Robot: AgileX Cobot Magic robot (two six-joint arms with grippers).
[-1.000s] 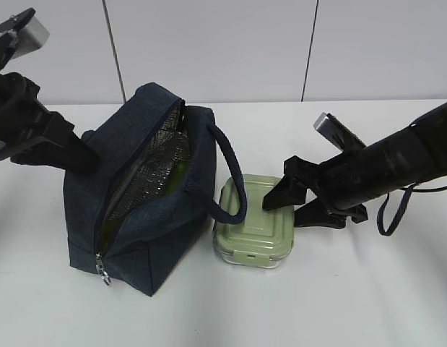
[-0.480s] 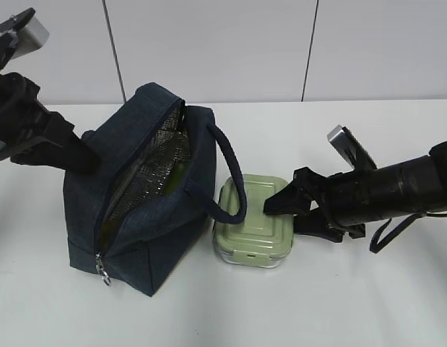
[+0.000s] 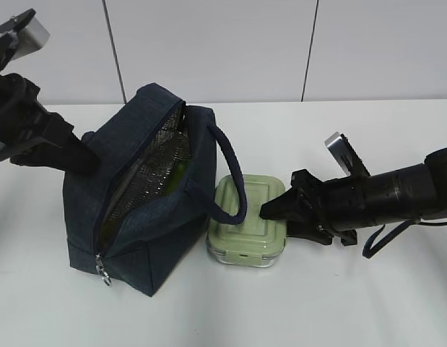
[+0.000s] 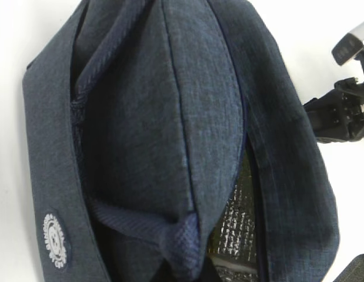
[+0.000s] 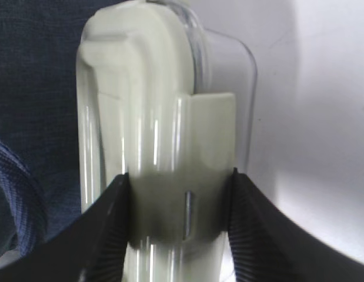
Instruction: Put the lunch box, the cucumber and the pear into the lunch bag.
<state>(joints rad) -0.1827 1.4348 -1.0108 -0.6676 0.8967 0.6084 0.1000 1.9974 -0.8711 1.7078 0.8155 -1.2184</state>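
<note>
Exterior view, lower centre: lunch box [image 3: 246, 223], sage-green lid up, clear base resting on white surface [image 3: 367, 303], touching lunch bag to its left. Right hand [image 3: 275, 214], entering from right edge of frame, clamped on right end of lunch box: one finger above lid, one below at clip. Right wrist view: both ridged black fingers [image 5: 108, 226] pressed against lid clip, lunch box [image 5: 152, 147] filling centre, navy fabric along left edge.

Left of centre: lunch bag [image 3: 136, 202], boxy navy fabric, standing on surface, zipper open along top, silver foil lining [image 3: 154, 173] exposed. Metal zipper pull [image 3: 103, 271] hanging at lower front corner. Thick looped handle [image 3: 234, 184] draped over left part of lunch box lid. Green patch inside opening, near right wall; identity unclear.

Upper left, farther back: left arm [image 3: 35, 134] against left side of bag; left hand at fabric, fingers together. Left wrist view: bag [image 4: 170, 135] filling frame, foil lining [image 4: 237, 226] showing at lower centre, round white emblem [image 4: 54, 239] at lower left, right arm [image 4: 343, 108] at right edge.
</note>
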